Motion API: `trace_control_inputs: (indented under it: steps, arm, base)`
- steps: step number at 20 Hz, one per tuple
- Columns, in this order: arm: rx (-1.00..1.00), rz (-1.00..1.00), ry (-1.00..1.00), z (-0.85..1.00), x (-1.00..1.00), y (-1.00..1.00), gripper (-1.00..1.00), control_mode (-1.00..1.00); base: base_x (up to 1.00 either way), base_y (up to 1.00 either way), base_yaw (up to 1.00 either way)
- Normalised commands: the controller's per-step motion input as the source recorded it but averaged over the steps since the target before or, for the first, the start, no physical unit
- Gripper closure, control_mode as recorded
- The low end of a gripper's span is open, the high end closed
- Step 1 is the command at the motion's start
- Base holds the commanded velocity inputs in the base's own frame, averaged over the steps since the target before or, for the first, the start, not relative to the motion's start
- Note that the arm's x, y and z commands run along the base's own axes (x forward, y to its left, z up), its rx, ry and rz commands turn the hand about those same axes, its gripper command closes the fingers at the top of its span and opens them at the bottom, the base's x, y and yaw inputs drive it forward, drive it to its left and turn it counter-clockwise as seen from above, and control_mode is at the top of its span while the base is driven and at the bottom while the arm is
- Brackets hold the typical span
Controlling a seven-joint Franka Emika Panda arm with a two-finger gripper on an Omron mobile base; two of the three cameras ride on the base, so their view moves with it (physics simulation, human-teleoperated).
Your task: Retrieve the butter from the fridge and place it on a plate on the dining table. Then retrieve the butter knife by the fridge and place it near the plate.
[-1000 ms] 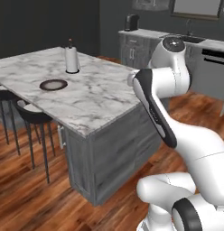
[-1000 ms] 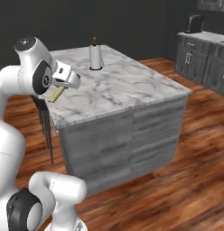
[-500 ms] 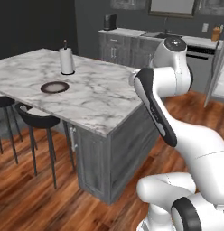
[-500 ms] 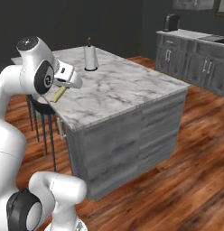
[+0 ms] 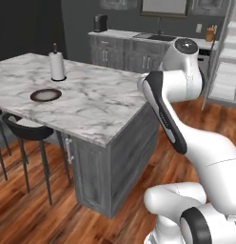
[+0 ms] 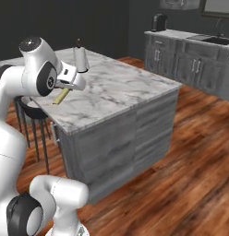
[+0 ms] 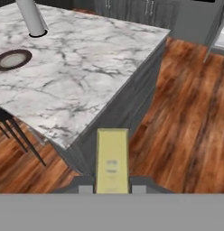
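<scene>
The fingers (image 7: 86, 188) are shut tight on the butter (image 7: 112, 160), one on each side of it. In the hand view the yellow stick is seen poking out ahead of the gripper (image 7: 112, 189), and in the right base view it hangs from the gripper (image 6: 65, 92) and slopes down. It is held by its near end, most likely so that the free end can be laid down first.

The table (image 5: 105, 102) is the biggest thing near the arm. Its marble top is seen in both base views, with dark stools (image 5: 29, 131) tucked under the left side. The butter is held up in the air, above and just off the table's near corner, so it is not yet over the plate.

Cabinets (image 5: 124, 55) with a sink stand against the back wall. White shelves (image 5: 229, 62) are seen at the right edge of the left base view; they may be the fridge's, but that cannot be told for sure.

A paper roll (image 5: 57, 64) stands upright on the table. The plate (image 5: 46, 95) lies flat near it, well apart from the butter, and nothing is on it. The plate is likely kept bare so the butter can be set in its middle.

The knife is still to be fetched.
</scene>
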Motion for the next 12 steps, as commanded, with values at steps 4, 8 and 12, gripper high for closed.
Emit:
trace_control_inputs:
  steps: [4, 8, 12]
  arm:
    - [0.0, 0.0, 0.0, 0.0, 0.0, 0.0, 1.0, 1.0]
    - [0.0, 0.0, 0.0, 0.0, 0.0, 0.0, 1.0, 1.0]
    - [0.0, 0.0, 0.0, 0.0, 0.0, 0.0, 1.0, 1.0]
  base:
    - [0.0, 0.55, -0.25]
    - [0.0, 0.9, -0.29]
    - [0.0, 0.71, -0.27]
